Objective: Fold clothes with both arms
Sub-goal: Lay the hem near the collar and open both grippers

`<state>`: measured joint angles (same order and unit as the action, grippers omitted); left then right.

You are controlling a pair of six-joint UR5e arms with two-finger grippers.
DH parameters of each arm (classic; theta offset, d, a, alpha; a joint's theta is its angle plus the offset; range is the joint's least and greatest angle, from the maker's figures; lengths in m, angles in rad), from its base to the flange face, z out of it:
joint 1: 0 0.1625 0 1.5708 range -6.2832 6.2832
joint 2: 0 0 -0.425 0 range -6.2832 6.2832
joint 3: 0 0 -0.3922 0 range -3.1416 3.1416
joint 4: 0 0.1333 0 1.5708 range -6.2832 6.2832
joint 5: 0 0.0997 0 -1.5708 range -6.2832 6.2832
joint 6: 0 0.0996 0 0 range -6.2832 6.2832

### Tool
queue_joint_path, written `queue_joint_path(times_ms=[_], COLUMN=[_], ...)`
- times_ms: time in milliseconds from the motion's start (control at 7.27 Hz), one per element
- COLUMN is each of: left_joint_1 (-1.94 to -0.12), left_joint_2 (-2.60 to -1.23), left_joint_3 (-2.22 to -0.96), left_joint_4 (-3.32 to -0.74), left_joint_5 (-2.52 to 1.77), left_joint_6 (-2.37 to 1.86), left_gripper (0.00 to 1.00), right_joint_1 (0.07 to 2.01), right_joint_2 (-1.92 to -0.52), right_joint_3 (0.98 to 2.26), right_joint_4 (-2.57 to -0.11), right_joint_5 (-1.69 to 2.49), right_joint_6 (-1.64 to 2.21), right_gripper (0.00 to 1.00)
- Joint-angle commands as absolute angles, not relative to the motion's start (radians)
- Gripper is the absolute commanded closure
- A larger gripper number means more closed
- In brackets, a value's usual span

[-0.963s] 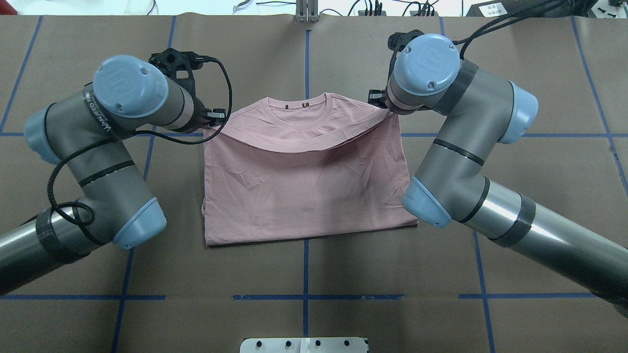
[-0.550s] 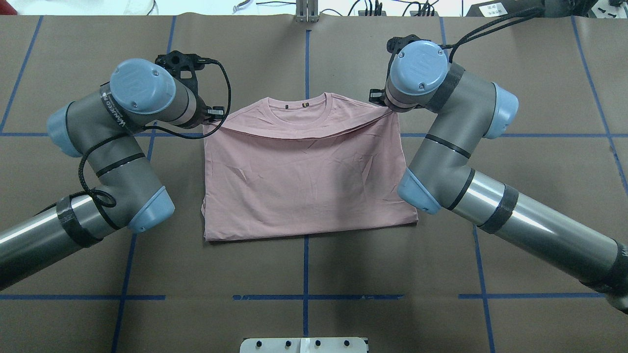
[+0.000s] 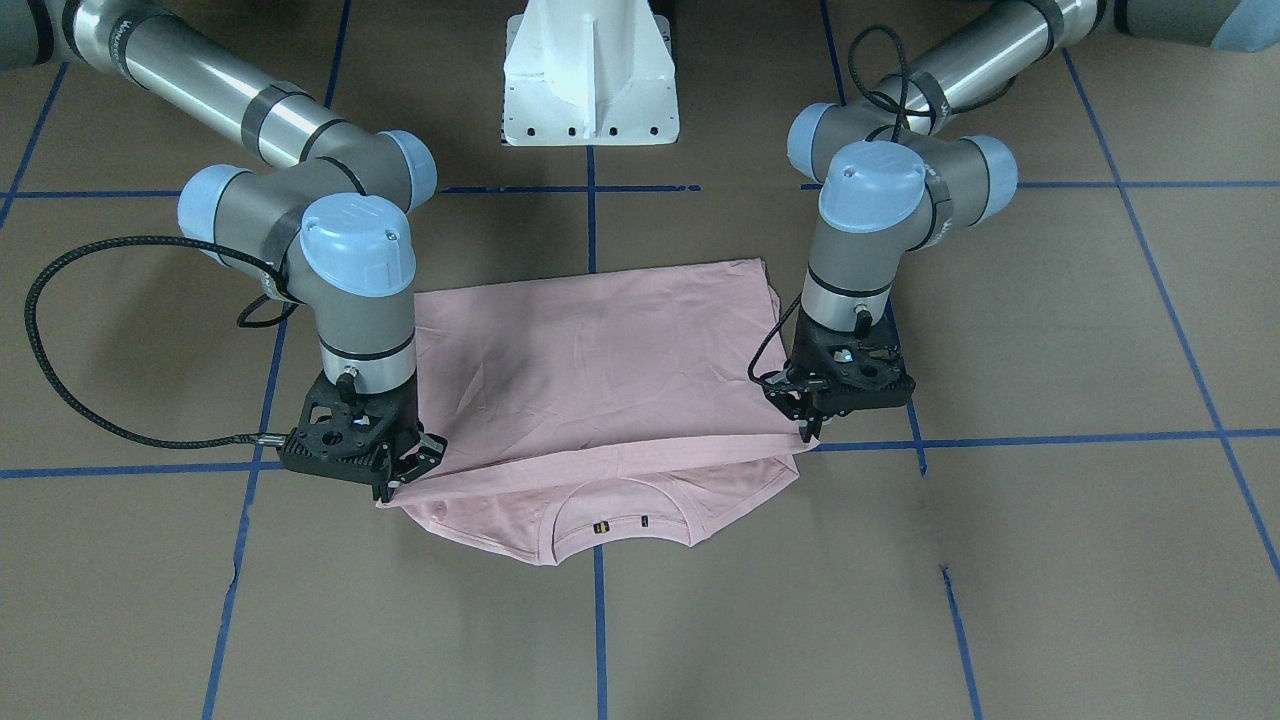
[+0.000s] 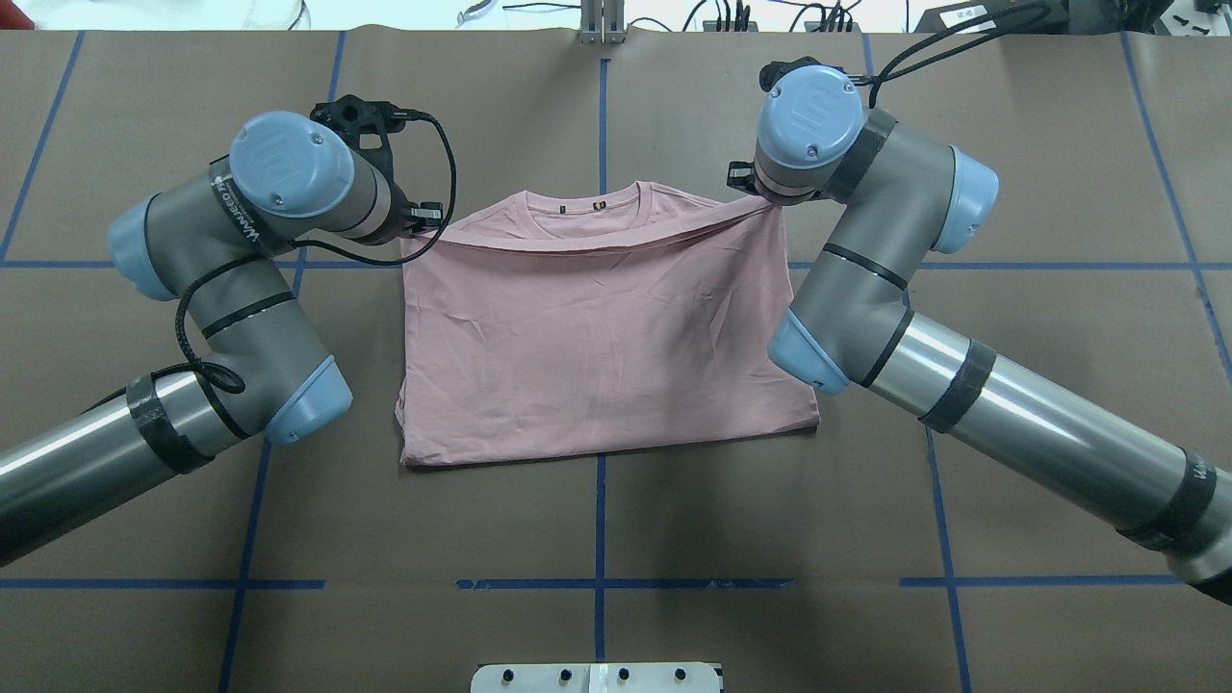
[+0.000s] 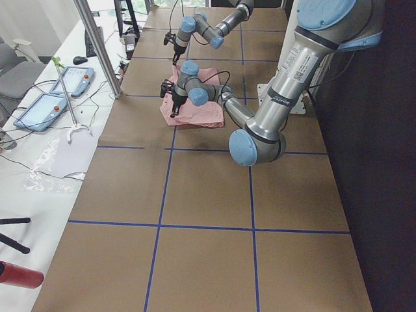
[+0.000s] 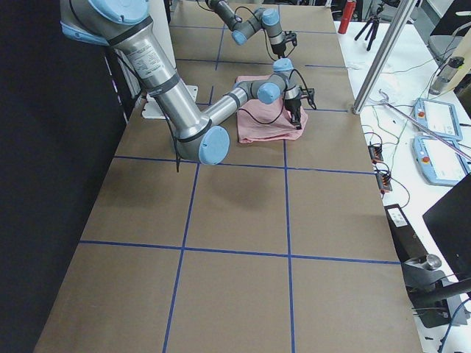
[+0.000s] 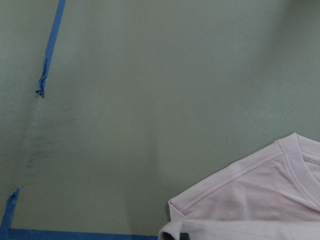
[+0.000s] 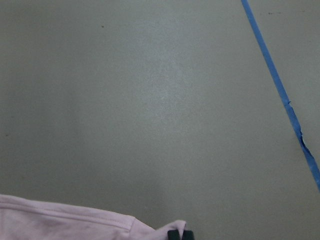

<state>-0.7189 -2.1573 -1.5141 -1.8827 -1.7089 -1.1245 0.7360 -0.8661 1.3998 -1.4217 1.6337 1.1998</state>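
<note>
The light pink T-shirt [image 4: 597, 346] lies on the brown table, its lower half folded up over the body; its print is hidden. The folded edge hangs just short of the collar [image 4: 587, 207]. My left gripper [image 4: 416, 231] is shut on the folded edge's left corner, low over the table. My right gripper [image 4: 760, 197] is shut on the right corner. In the front-facing view the left gripper [image 3: 808, 432] is on the right and the right gripper [image 3: 395, 487] on the left, both pinching the T-shirt [image 3: 600, 360]. The wrist views show the pink cloth [image 7: 250, 200] [image 8: 75, 220] at my fingertips.
The white pedestal [image 3: 590, 70] stands at the robot's side of the table, behind the shirt. Blue tape lines [image 4: 600, 96] cross the brown paper cover. A side bench with tablets [image 5: 45, 104] runs along the far edge, past the collar.
Both grippers have carried the folded edge farther toward the collar and lower. The sagging fold has pulled straight and covers more of the shirt. Both elbows have swung forward.
</note>
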Motion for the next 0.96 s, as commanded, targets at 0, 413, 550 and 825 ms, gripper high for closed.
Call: queue_joint_path(times_ms=[0, 413, 550, 825], left_joint_1=[-0.718, -0.722, -0.726, -0.713], left_joint_2=[-2.171, -2.093, -2.053, -1.965], left_joint_3=[-1.462, -1.524, -1.620, -1.724], left_joint_4=[-1.913, -1.969, -1.961, -1.970], left_joint_5=[-1.709, -1.712, -1.716, -1.736], left_joint_6=[-1.124, -0.951, -0.947, -0.963], left_gripper=[1.00, 0.00, 0.00, 0.00], right_joint_1=[0.735, 0.738, 0.759, 0.825], right_joint_2=[-0.858, -0.864, -0.870, -1.022], right_joint_3=[1.353, 1.316, 1.328, 1.533], right_joint_4=[-1.402, -1.315, -1.313, -1.313], right_joint_5=[1.634, 1.647, 1.688, 1.846], right_joint_6=[1.200, 1.096, 1.036, 0.924], right_gripper=[1.00, 0.00, 0.00, 0.00])
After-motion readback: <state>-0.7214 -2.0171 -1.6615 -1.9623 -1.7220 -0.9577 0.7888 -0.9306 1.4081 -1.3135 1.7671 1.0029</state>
